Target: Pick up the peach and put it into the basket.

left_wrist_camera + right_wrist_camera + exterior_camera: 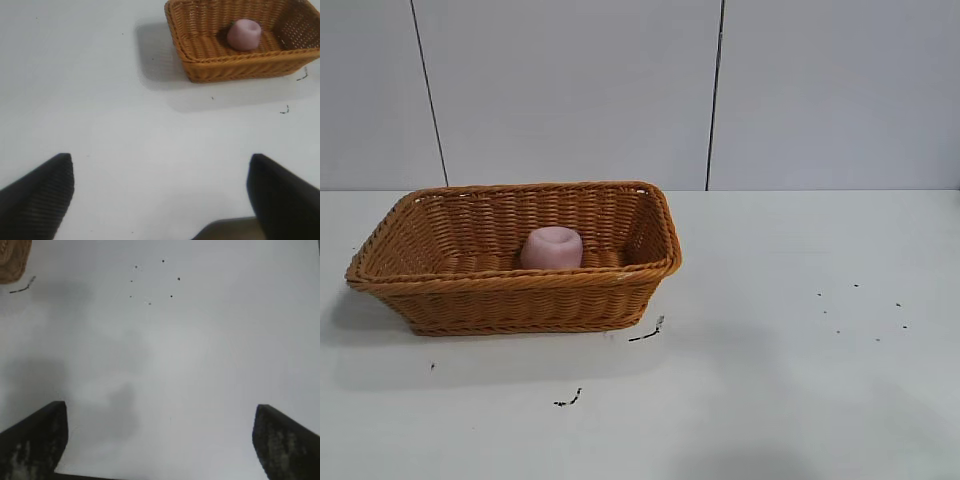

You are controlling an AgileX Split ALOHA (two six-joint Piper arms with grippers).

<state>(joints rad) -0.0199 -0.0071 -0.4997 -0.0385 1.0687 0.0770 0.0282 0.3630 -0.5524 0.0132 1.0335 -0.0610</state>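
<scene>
The pale pink peach [551, 248] lies inside the orange-brown wicker basket [520, 300] at the left of the table. Both also show in the left wrist view, the peach [243, 34] resting on the floor of the basket [235, 67]. Neither arm appears in the exterior view. My left gripper [160, 165] is open and empty above bare table, well away from the basket. My right gripper [159, 412] is open and empty above bare table, with a corner of the basket [12, 262] far off.
Small dark specks and scuff marks lie on the white table, near the basket [647, 334], in front of it [568, 400] and at the right [860, 310]. A grey panelled wall stands behind the table.
</scene>
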